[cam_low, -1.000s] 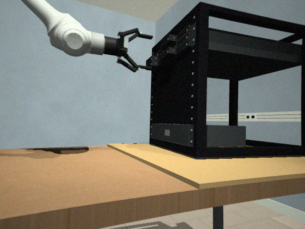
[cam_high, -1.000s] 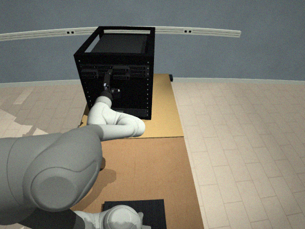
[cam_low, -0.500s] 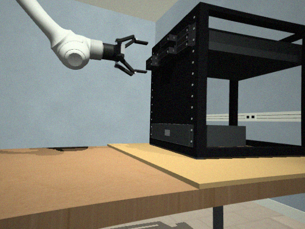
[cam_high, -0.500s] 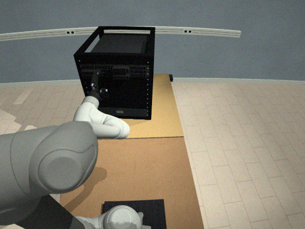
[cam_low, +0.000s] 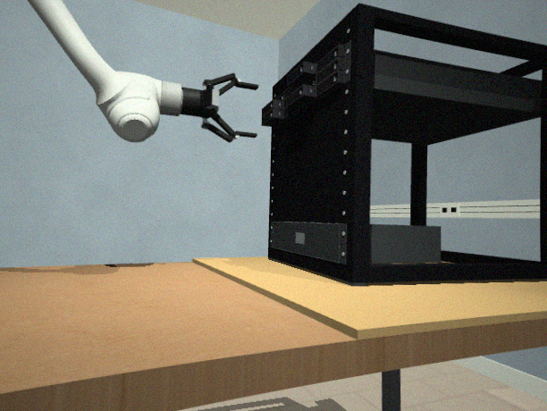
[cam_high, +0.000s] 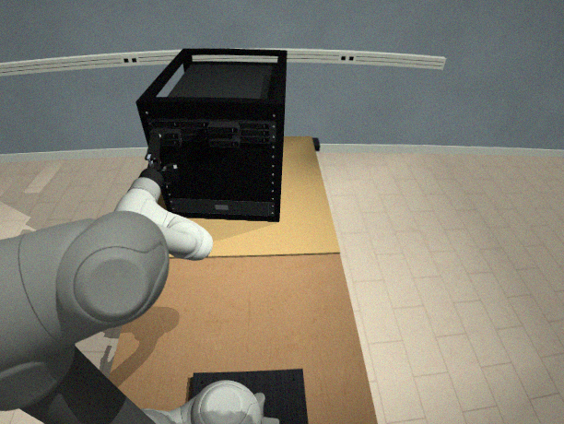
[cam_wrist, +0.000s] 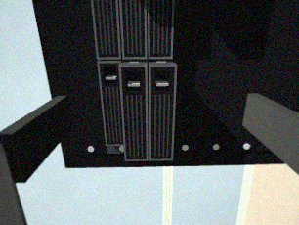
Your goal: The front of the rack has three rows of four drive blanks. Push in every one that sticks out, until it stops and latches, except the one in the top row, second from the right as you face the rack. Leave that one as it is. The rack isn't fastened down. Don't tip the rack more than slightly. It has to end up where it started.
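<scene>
The black rack (cam_high: 281, 92) (cam_low: 362, 134) (cam_wrist: 220, 73) stands upright on the light board (cam_high: 304, 221) (cam_low: 402, 308). Its drive blanks form three rows near the top of the front. My gripper (cam_high: 162, 154) (cam_low: 253, 109) (cam_wrist: 157, 111) is open and empty, a short way in front of the leftmost column and not touching it. In the wrist view two blanks of that column (cam_wrist: 135, 114) (cam_wrist: 161, 114) stand out further than the third (cam_wrist: 109, 105). From the side they show as a protruding block (cam_low: 273, 111). The top-row blank second from the right (cam_high: 223, 124) seems to stick out a little.
Further blanks jut out along the rack front (cam_low: 308, 79). A grey panel (cam_high: 221, 207) (cam_low: 308, 241) sits at the rack's bottom. The board lies on a darker wooden table (cam_high: 249, 313) (cam_low: 134, 322). My arm's elbow (cam_high: 92, 272) fills the lower left of the top view.
</scene>
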Controlling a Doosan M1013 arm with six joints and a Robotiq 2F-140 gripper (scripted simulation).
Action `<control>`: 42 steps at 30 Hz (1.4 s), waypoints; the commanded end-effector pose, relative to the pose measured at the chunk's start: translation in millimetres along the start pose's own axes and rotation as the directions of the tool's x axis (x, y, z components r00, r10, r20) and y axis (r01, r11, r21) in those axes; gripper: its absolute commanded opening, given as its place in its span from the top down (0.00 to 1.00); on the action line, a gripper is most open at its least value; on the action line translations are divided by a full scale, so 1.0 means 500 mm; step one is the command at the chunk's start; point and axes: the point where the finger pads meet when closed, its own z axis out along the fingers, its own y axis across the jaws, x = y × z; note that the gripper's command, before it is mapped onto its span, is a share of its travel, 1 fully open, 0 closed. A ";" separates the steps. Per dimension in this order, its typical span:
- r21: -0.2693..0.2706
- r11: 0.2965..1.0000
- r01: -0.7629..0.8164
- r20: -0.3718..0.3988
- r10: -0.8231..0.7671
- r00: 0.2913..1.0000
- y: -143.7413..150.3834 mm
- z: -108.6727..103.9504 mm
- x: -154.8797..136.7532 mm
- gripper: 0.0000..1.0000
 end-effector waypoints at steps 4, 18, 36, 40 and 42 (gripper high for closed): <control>0.006 1.000 -0.002 -0.008 0.002 1.000 -0.008 0.004 -0.040 0.00; 0.006 1.000 -0.002 -0.008 0.002 1.000 -0.007 0.005 -0.055 0.00; 0.006 1.000 -0.002 -0.008 0.002 1.000 -0.007 0.005 -0.055 0.00; 0.006 1.000 -0.002 -0.008 0.002 1.000 -0.007 0.005 -0.055 0.00; 0.006 1.000 -0.002 -0.008 0.002 1.000 -0.007 0.005 -0.055 0.00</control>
